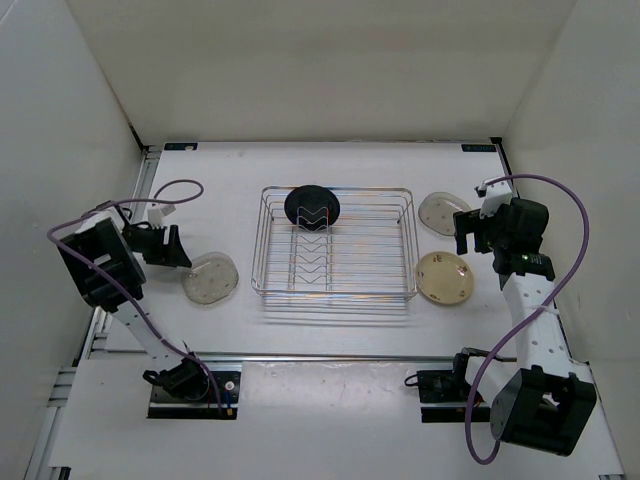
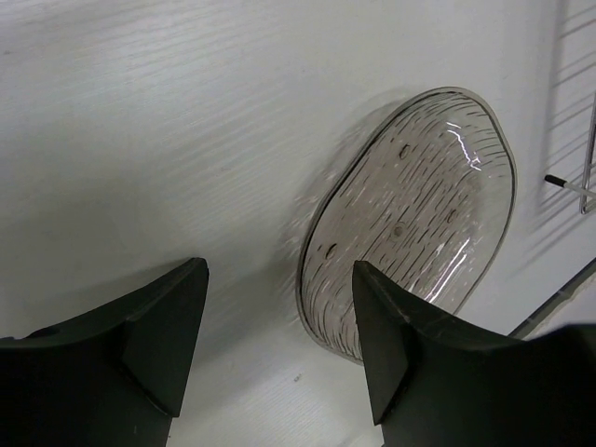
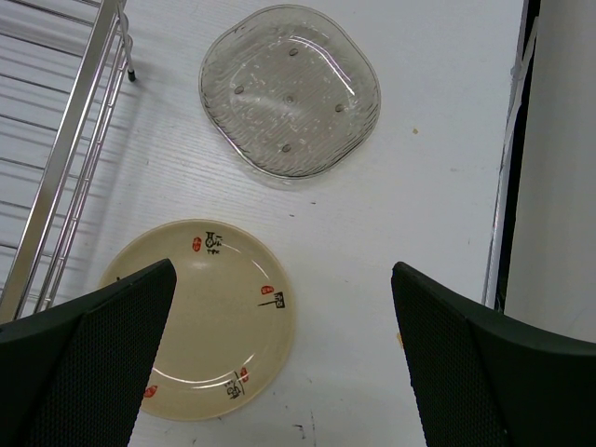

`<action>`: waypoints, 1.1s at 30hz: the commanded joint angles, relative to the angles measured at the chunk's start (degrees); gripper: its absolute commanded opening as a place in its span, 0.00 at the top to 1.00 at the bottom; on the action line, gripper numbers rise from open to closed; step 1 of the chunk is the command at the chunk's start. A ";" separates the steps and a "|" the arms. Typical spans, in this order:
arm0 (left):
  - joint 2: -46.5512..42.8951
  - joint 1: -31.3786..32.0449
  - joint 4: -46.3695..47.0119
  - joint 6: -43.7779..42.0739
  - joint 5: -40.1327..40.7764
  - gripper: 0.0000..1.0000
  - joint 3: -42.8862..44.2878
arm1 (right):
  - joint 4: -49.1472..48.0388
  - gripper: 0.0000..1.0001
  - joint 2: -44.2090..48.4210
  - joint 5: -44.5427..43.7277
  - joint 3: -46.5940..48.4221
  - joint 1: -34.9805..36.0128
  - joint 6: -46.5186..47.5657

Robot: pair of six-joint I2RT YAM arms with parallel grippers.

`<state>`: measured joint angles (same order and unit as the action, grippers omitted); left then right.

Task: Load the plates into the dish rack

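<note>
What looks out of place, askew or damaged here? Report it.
Nothing stands out. The black plate sits in the dish rack; the left clear plate, right clear plate and cream plate lie flat on the table, intact, nothing spilled.

Plate (image 1: 312, 205) in dish rack (image 1: 335, 290), another plate (image 1: 211, 277) left, two plates (image 1: 445, 278) (image 1: 443, 213) right
</note>
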<state>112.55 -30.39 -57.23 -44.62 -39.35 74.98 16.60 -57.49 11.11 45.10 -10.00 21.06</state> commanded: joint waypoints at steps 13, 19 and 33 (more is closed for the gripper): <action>-0.14 3.23 -3.94 -3.28 2.35 0.30 2.36 | -0.96 0.00 0.37 0.93 0.87 -0.20 -0.40; 0.39 3.76 -3.94 -3.81 4.54 0.34 1.84 | -0.96 0.00 0.89 0.93 0.87 -0.20 -0.40; 3.29 5.34 -5.52 -5.56 6.13 0.42 1.84 | -0.96 0.00 0.89 0.93 0.87 -0.72 -0.40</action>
<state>114.28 -26.00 -62.78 -48.21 -34.26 76.60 16.60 -57.47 11.14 45.10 -10.48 21.08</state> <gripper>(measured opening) 0.575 0.996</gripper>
